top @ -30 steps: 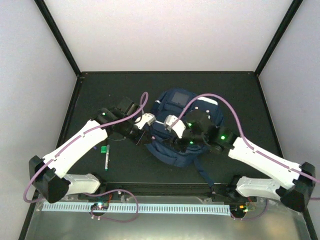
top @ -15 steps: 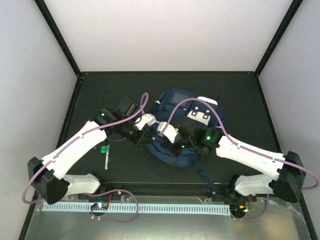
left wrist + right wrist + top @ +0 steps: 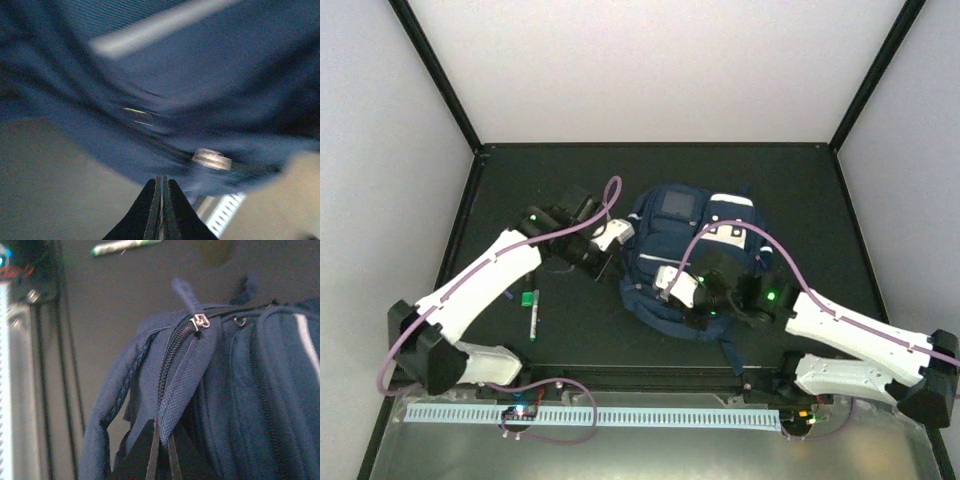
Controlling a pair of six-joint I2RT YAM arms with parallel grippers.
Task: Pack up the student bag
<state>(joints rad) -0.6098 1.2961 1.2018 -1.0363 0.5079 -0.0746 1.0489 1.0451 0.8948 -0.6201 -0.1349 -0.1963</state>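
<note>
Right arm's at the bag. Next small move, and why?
Probably lift the right fingers slightly: they pinch the zipper flap of the student bag, its mouth looks collapsed, and the pen lies outside on the table.

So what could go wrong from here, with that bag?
The right pincer pinches only a thin fabric flap beside the zipper of the student bag; it might slip free when pulled. The green pen lies out on the table, so a dragged bag could possibly knock it away.
</note>
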